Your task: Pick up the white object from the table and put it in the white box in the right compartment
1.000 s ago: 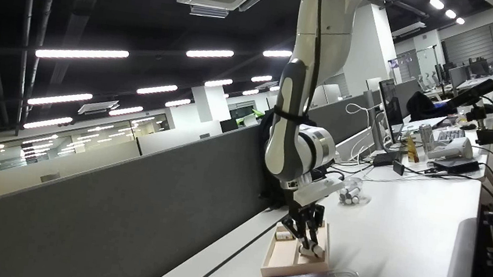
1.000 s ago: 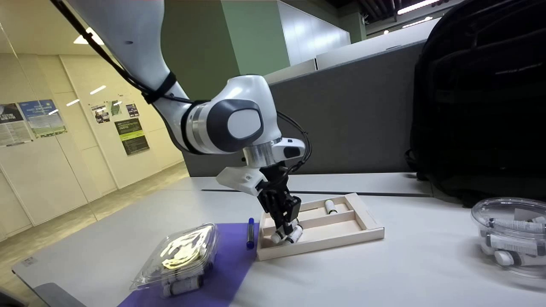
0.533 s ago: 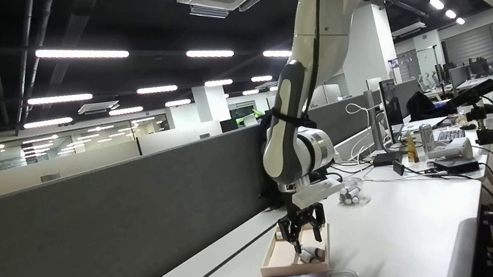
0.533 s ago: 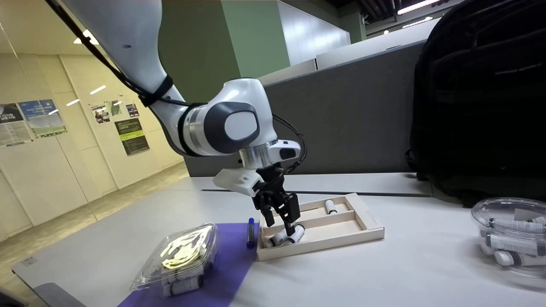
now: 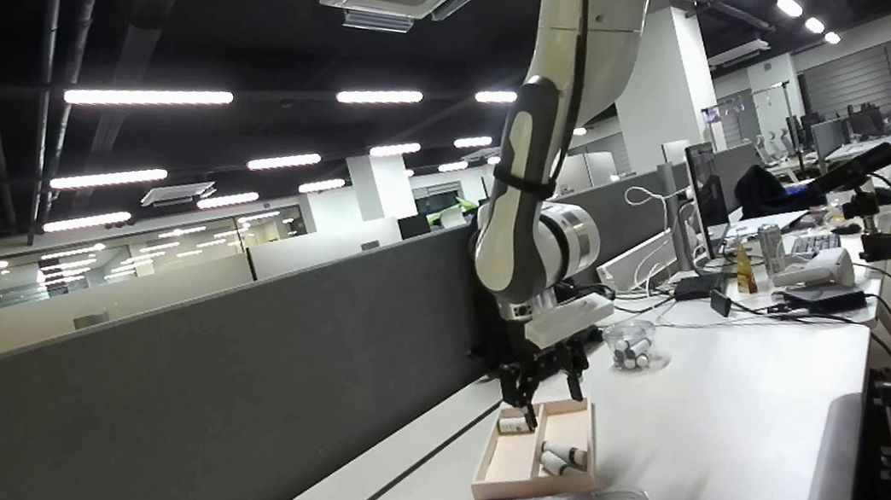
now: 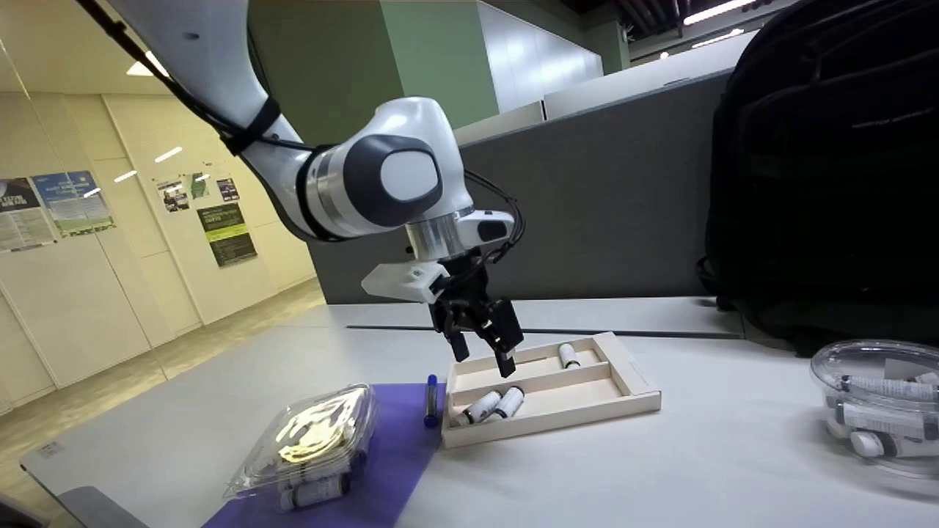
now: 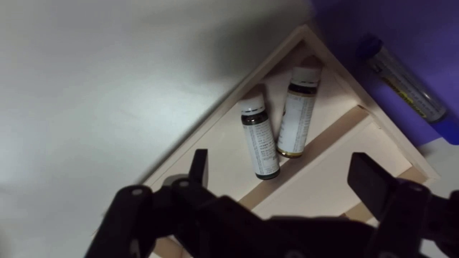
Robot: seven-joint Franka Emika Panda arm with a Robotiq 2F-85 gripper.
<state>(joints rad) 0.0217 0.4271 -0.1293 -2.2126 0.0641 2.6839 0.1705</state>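
One fingertip [image 7: 197,165] of the tool [image 7: 279,165] stands at nine o'clock in the wrist view. Next comes a white-labelled vial [image 7: 263,147], toward eleven o'clock from the tool's middle, its cap pointing just short of twelve. Beside it a second vial [image 7: 296,118] lies a little past twelve, cap leaning toward one; one of these is, I judge, the task's thing, though which I cannot tell. Both long axes run nearly square to the nine-to-three line along which the tool would pinch. Their bases converge near the divider [image 7: 326,138] of the shallow box [image 5: 504,489], which an exterior view shows with the pair on the divider's three-o'clock side. The other fingertip ends the span at three o'clock: the tool is spread wide and holds nothing. Both exterior views put the tool above the pair and apart, the vials near six o'clock. The placing looks done to me; a lift toward twelve, clear of the divider, is the likely next move.
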